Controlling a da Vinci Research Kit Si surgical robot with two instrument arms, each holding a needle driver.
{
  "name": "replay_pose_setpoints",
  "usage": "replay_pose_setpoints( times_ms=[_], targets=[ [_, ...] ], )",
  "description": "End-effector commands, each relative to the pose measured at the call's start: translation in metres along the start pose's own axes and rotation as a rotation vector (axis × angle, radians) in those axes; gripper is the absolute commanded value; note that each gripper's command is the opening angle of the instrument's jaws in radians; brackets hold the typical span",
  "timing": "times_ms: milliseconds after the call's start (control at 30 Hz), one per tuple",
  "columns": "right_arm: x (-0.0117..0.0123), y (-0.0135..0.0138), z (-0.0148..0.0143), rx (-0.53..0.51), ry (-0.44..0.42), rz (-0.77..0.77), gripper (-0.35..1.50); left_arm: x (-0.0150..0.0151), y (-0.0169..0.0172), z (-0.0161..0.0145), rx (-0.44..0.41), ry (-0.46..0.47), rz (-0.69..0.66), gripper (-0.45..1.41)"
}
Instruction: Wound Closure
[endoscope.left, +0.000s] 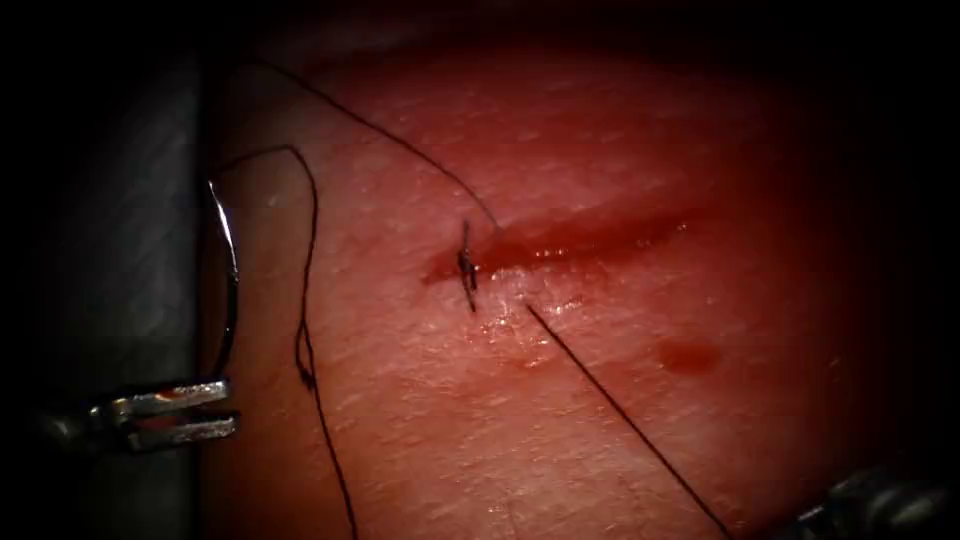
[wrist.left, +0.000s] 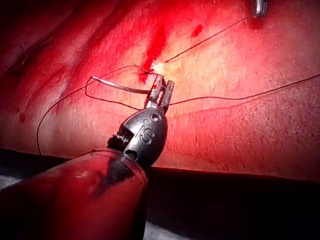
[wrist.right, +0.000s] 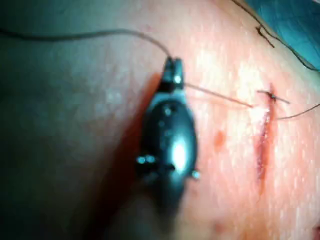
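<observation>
Needle (endoscope.left: 232, 270), a thin stiff steel curve judged light and slippery, is held clear of the tissue (endoscope.left: 600, 140) at its left edge, pinched near one end by the left tool (endoscope.left: 215, 410). Fine limp thread (endoscope.left: 305, 300) trails from it; a separate knotted stitch (endoscope.left: 467, 268) sits at the left end of the cut (endoscope.left: 580, 240), where red fluid (endoscope.left: 686, 355) wets the soft surface. At the right, a taut strand is pinched by the right tool (wrist.right: 173, 67).

1. The endoscope light pools on the moist red pork tissue (endoscope.left: 560, 330); the edges fall into black vignette.
2. Wet glints speckle the dark red cut (endoscope.left: 570, 243); the thin curved steel needle (endoscope.left: 230, 270) gleams.
3. The right wrist view is soft and blurred.
</observation>
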Motion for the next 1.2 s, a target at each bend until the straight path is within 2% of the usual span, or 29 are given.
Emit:
replay_pose_setpoints(
  times_ms=[33, 67, 167, 200, 400, 467, 500, 600, 667, 700, 767, 833, 933, 1033, 1133, 1200],
  targets=[
    [-0.0009, 0.0010, 0.0012, -0.028, 0.001, 0.011, 0.12, -0.0005, 0.0005, 0.0006, -0.001, 0.001, -0.001, -0.45],
    [-0.0012, 0.0018, 0.0012, -0.049, 0.007, 0.017, 0.34, -0.0005, 0.0005, 0.0007, -0.001, 0.001, -0.001, -0.45],
    [-0.0028, 0.0040, 0.0015, -0.071, 0.017, 0.027, 0.49, -0.0005, 0.0005, 0.0007, -0.001, 0.000, -0.001, -0.45],
    [-0.0041, 0.0055, 0.0019, -0.079, 0.012, 0.032, 0.56, -0.0005, 0.0005, 0.0006, -0.001, 0.001, -0.001, -0.45],
    [-0.0077, 0.0086, 0.0029, -0.096, 0.002, 0.037, 0.59, -0.0005, 0.0005, 0.0001, -0.004, 0.002, 0.000, -0.45],
    [-0.0084, 0.0090, 0.0030, -0.098, 0.000, 0.036, 0.69, -0.0006, 0.0004, -0.0001, -0.005, 0.003, 0.000, -0.45],
    [-0.0087, 0.0091, 0.0029, -0.098, 0.000, 0.036, 0.66, -0.0006, 0.0004, -0.0003, -0.006, 0.003, 0.000, -0.45],
    [-0.0090, 0.0095, 0.0023, -0.104, 0.011, 0.039, 0.46, -0.0007, 0.0004, -0.0004, -0.007, 0.003, 0.000, -0.45],
    [-0.0092, 0.0099, 0.0019, -0.109, 0.020, 0.041, 0.49, -0.0007, 0.0004, -0.0004, -0.006, 0.003, 0.000, -0.45],
    [-0.0092, 0.0100, 0.0017, -0.108, 0.021, 0.042, 0.41, -0.0006, 0.0004, -0.0004, -0.006, 0.003, 0.000, -0.45],
    [-0.0093, 0.0103, 0.0008, -0.113, 0.029, 0.047, 0.39, -0.0006, 0.0004, -0.0002, -0.005, 0.002, 0.000, -0.45],
    [-0.0090, 0.0106, -0.0006, -0.121, 0.037, 0.049, 0.36, -0.0006, 0.0005, -0.0002, -0.004, 0.002, 0.001, -0.45],
    [-0.0082, 0.0116, -0.0035, -0.177, 0.095, 0.066, 0.26, -0.0006, 0.0005, -0.0002, -0.004, 0.002, 0.001, -0.45],
    [-0.0077, 0.0125, -0.0052, -0.218, 0.121, 0.084, 0.34, -0.0006, 0.0006, -0.0001, -0.003, 0.001, 0.001, -0.45],
    [-0.0078, 0.0127, -0.0053, -0.228, 0.110, 0.088, 0.42, -0.0006, 0.0007, 0.0000, -0.002, 0.001, 0.002, -0.45],
    [-0.0080, 0.0127, -0.0051, -0.235, 0.106, 0.089, 0.71, -0.0006, 0.0007, 0.0000, -0.002, 0.000, 0.002, -0.45]
  ],
)
